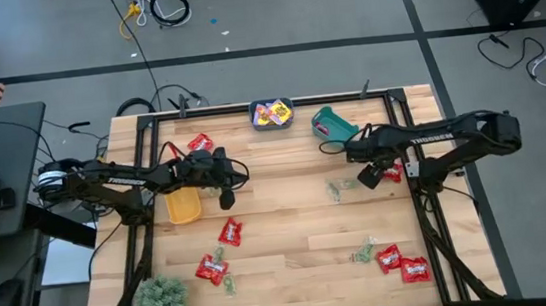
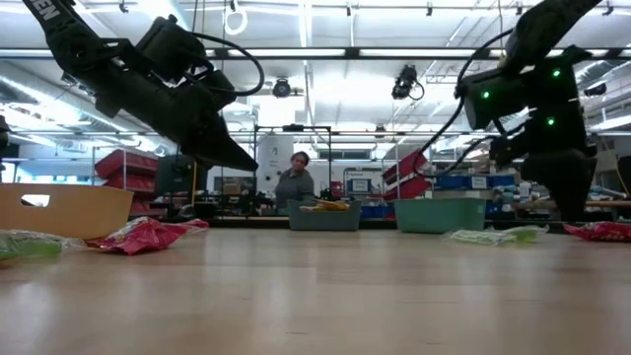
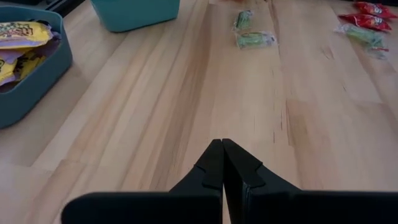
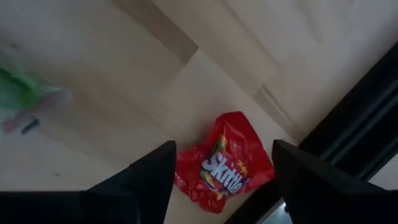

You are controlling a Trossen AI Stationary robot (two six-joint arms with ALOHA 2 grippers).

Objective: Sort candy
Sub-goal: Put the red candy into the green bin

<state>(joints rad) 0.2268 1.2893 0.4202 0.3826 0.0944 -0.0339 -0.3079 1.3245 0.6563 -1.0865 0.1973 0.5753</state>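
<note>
Red candy packets lie flat on the wooden table (image 1: 292,242): one near the far left (image 1: 200,143), two left of centre (image 1: 229,231) (image 1: 211,269), two near the right front (image 1: 389,258) (image 1: 414,270). Pale green pieces (image 1: 335,189) (image 3: 255,38) are scattered about. Yellow packets (image 1: 271,114) (image 3: 18,31) fill a blue-grey tray. My left gripper (image 1: 226,183) (image 3: 222,148) is shut and empty, raised over bare wood (image 2: 246,163). My right gripper (image 1: 368,176) (image 4: 224,144) is open, pointing down, with its fingers on either side of a red packet (image 4: 227,165) (image 1: 392,172) near the right rail.
A teal bin (image 1: 333,124) (image 3: 134,12) lies by the far edge next to the blue-grey tray (image 1: 270,103). A yellow bin (image 1: 183,205) sits under the left arm. A green fuzzy plant ball (image 1: 159,301) stands at the near left corner. A black frame rail (image 4: 367,124) runs beside the right gripper. A person stands far behind (image 2: 294,182).
</note>
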